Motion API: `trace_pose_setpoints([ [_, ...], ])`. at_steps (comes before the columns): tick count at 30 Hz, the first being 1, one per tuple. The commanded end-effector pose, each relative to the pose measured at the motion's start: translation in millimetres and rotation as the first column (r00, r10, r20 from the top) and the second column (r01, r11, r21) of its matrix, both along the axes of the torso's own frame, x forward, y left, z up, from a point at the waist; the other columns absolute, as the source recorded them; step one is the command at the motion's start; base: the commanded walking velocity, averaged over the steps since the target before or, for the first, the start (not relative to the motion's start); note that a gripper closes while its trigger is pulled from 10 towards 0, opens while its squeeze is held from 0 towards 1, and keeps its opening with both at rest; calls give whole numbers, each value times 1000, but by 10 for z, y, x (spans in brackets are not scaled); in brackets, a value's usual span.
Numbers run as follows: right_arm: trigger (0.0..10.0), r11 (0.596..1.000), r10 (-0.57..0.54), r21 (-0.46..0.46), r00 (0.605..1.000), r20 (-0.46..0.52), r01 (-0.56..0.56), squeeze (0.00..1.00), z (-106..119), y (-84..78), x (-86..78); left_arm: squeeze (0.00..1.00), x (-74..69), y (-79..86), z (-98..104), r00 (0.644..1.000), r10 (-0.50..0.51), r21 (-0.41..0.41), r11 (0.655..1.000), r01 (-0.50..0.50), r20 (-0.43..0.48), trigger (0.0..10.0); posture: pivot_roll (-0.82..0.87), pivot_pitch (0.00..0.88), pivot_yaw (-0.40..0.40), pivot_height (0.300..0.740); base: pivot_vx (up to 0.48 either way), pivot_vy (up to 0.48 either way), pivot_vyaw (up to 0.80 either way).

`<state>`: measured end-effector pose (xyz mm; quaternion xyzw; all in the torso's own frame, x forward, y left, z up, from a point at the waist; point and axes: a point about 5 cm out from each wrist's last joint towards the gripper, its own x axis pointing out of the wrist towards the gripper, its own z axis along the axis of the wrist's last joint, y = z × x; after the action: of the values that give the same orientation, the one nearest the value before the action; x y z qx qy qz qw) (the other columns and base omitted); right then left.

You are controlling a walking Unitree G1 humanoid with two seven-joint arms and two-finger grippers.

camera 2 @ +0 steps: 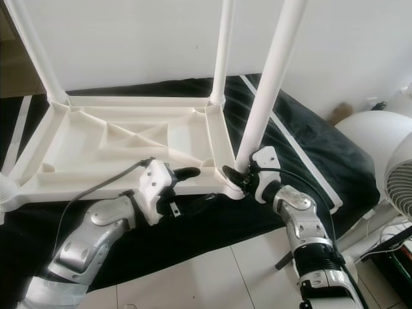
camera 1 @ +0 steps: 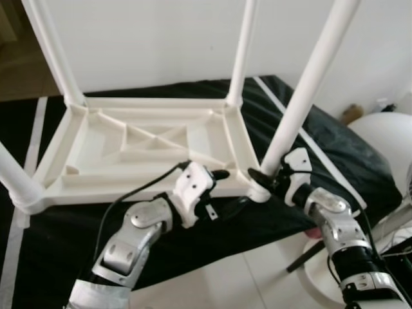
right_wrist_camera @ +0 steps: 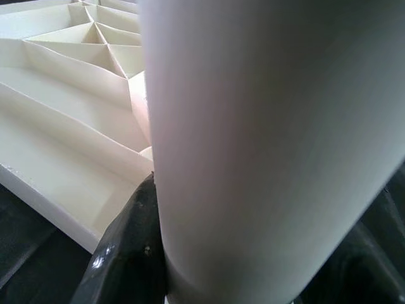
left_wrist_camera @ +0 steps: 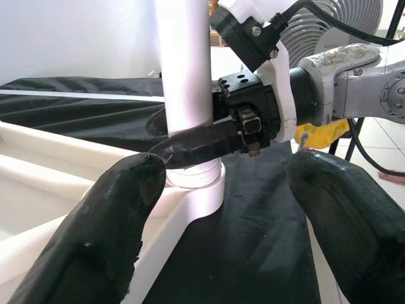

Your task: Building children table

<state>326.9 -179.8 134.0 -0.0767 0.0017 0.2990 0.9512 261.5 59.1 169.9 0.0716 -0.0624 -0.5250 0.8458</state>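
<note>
A white plastic children's table [camera 1: 135,151] lies upside down on a black cloth [camera 1: 335,148] (white stripes run along it), its ribbed underside facing up. Four white legs stand in the corner sockets: two at the far corners, one at the near left corner, and the near right leg [camera 1: 309,84], which rises at a slight tilt.

The right pincer [camera 1: 264,181] is clenched around the base of the near right leg, just above its socket; the right wrist view shows the white tube pressed between the black fingers [right_wrist_camera: 126,247]. The left pincer [camera 1: 215,183] sits at the table's near rim, just beside that same corner, with its fingers [left_wrist_camera: 88,234] spread apart and released, holding nothing; through the gap its wrist camera looks at the leg base and the right pincer grasping it.

At the right, off the cloth, stand a round white object [camera 1: 386,138] and a fan [camera 2: 402,174] on the pale tiled floor [camera 1: 257,277].
</note>
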Motion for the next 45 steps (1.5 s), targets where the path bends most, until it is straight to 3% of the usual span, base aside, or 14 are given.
trace_pose_setpoints([
  [1,10000,996,-90,-14,996,-17,89,0,-56,-69,-14,0,-1,-19,-5,1000,12,-8,1000,-12,4,10000,-20,13,-56,740,0,0,0],
  [7,10000,972,-236,-24,970,-55,235,0,-145,-47,-34,0,13,-32,-34,1000,24,-9,1000,-24,3,10000,-29,10,-50,740,0,0,0],
  [14,10000,945,-325,7,943,-71,326,0,-189,27,-104,0,31,-32,-59,999,42,1,999,-42,11,10000,-38,7,-44,740,0,0,0],
  [19,10000,862,-496,56,861,-108,504,0,-231,151,-201,0,56,-28,-89,998,55,14,998,-56,13,10000,-45,7,-41,740,0,0,0],
  [20,10000,862,-496,56,861,-108,504,0,-231,151,-201,0,56,-28,-89,998,55,14,998,-56,13,10000,-45,7,-41,740,0,0,0],
  [23,10000,789,-598,72,789,-141,610,0,-267,218,-253,0,55,-28,-100,998,60,17,998,-60,14,10000,-45,4,-39,740,0,0,0],
  [24,10000,789,-598,72,789,-141,610,0,-267,218,-253,0,55,-28,-100,998,60,17,998,-60,14,10000,-45,4,-39,740,0,0,0],
  [25,10000,749,-637,105,755,-154,654,0,-262,314,-297,0,53,-30,-101,998,62,14,998,-62,12,10000,-41,2,-39,740,0,0,0],
  [27,10000,719,-667,122,728,-158,685,0,-247,384,-330,0,52,-32,-105,998,62,14,998,-62,12,10000,-41,2,-38,740,0,0,0],
  [32,10000,700,-663,168,719,-208,694,0,-242,511,-351,0,46,-23,-118,998,57,20,998,-57,11,10000,-41,0,-32,740,0,0,0],
  [40,10000,690,-677,180,713,-183,701,0,-171,465,-343,0,32,-36,-125,999,34,31,999,-35,16,10000,-43,0,-30,740,0,0,0],
  [41,10000,698,-670,180,721,-179,693,1000,-164,477,-343,0,32,-40,-119,999,36,29,999,-37,23,10000,-41,0,-31,740,0,0,0],
  [43,10000,700,-672,174,722,-168,692,1000,-152,485,-347,0,32,-43,-114,999,38,27,999,-38,27,10000,-40,0,-31,740,0,0,0],
  [45,10000,725,-649,188,748,-137,663,1000,-97,518,-341,0,16,-44,-122,1000,19,30,999,-19,10,10000,-39,0,-32,740,0,0,0],
])
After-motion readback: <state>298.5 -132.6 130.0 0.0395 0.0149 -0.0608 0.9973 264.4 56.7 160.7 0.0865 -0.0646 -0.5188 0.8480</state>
